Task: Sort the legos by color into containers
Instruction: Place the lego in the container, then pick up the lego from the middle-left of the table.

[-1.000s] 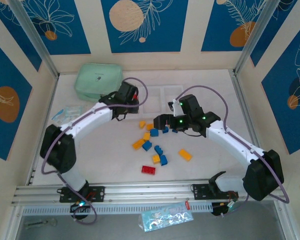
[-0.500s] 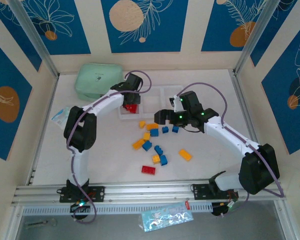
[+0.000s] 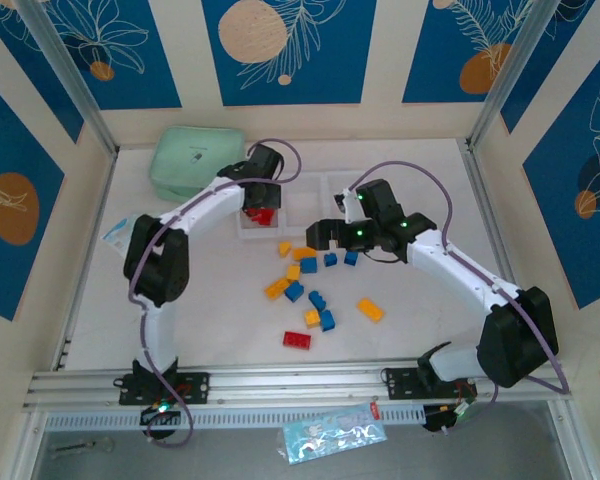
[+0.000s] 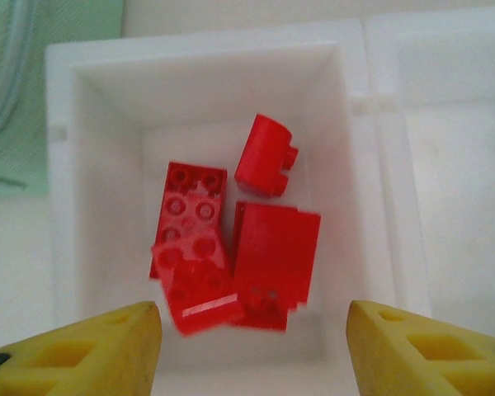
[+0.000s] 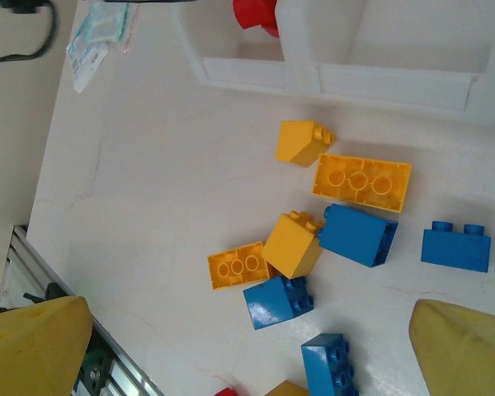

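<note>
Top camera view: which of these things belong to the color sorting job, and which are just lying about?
Job: loose legos; red legos already binned; containers.
Lying about: mint-green pouch; plastic packet by the left wall; printed packet on the front ledge.

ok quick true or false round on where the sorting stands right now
1. The left bin holds only red bricks. True.
2. The left fingers are clamped shut. False: they are spread wide above that bin, gripping nothing.
3. One loose red brick lies on the table. True.
4. The right fingers are shut on something. False: they are open over loose yellow bricks and blue bricks.
5. The green pouch is on the table's right side. False: it is left of the left bin.
</note>
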`<control>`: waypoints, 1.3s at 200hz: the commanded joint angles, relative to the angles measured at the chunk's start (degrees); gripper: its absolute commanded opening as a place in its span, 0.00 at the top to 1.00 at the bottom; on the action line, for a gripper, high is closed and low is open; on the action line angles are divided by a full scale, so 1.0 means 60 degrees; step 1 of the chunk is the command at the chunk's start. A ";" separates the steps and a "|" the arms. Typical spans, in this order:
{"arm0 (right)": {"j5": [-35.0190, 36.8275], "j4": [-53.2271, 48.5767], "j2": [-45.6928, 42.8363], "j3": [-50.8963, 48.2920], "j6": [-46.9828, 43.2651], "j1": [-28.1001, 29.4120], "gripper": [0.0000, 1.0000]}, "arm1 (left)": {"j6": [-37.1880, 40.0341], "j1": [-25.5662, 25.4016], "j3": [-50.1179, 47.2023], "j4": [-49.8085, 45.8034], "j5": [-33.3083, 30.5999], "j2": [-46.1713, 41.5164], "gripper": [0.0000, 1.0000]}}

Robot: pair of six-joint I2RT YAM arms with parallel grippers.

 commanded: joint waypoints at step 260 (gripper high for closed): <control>-0.0868 -0.1791 -0.2447 -0.3284 0.1247 0.0058 0.01 | -0.5785 -0.6931 -0.5894 -0.0557 0.2001 -0.3292 0.02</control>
